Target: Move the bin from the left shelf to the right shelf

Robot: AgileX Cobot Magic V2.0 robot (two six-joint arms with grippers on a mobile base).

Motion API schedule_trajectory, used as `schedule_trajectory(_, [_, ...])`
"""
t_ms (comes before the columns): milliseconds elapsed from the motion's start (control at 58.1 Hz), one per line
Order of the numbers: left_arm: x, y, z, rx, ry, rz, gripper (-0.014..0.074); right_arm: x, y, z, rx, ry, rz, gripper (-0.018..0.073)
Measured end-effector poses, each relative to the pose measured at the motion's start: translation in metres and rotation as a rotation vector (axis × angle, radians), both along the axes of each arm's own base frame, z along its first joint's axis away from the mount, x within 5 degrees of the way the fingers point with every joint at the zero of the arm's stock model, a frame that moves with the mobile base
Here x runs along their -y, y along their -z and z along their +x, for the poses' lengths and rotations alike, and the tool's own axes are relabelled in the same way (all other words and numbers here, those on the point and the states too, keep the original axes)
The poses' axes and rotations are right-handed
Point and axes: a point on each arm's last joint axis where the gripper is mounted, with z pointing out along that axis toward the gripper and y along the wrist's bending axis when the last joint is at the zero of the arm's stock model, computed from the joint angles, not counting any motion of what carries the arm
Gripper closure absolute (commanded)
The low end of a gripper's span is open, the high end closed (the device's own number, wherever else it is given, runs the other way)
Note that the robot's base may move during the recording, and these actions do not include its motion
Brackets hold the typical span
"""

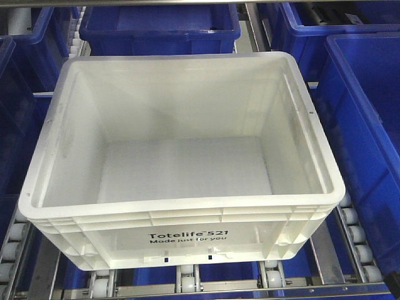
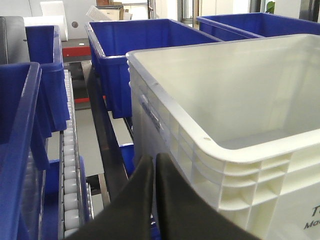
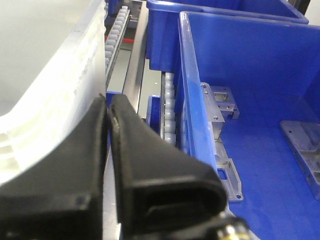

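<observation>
We are looking down at the white Totelife bin, which is sitting empty on the roller rails of the shelf, its printed face turned toward the near side. Dark blue bins are surrounding it on the left, the far side and the right.

In the left wrist view, our left gripper is hovering just beside the bin's near left corner, low against the ribbed rim. Its two black fingers are pressing together at the tips with nothing between them (the bin is lying just to the right of them, and we cannot tell whether they are touching its wall). A blue bin is standing to the left of the gripper, with a strip of white rollers running between.

In the right wrist view, our right gripper is sitting just beside the bin's right wall, its fingers likewise closed on each other and holding nothing. The white wall is lying to the left of the tips, close by. To the right, a blue bin is holding metal brackets on its floor, and a line of rollers is running alongside its rim.
</observation>
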Motion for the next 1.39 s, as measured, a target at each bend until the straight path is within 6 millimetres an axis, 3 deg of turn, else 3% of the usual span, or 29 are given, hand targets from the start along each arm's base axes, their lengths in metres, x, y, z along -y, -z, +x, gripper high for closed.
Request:
schedule_trajectory(138, [0.0, 0.004, 0.001, -0.009, 0.002, -0.009, 0.0603, 0.0, 0.0, 0.0, 0.0, 0.0, 0.0, 0.0567])
schedule_trajectory(378, [0.004, 0.048, 0.012, -0.03, 0.01, -0.058, 0.0603, 0.0, 0.0, 0.0, -0.001, 0.0, 0.0, 0.0567])
schedule_trajectory(1393, [0.004, 0.046, 0.013, 0.004, 0.01, -0.072, 0.0603, 0.0, 0.0, 0.0, -0.003, 0.0, -0.001, 0.0567])
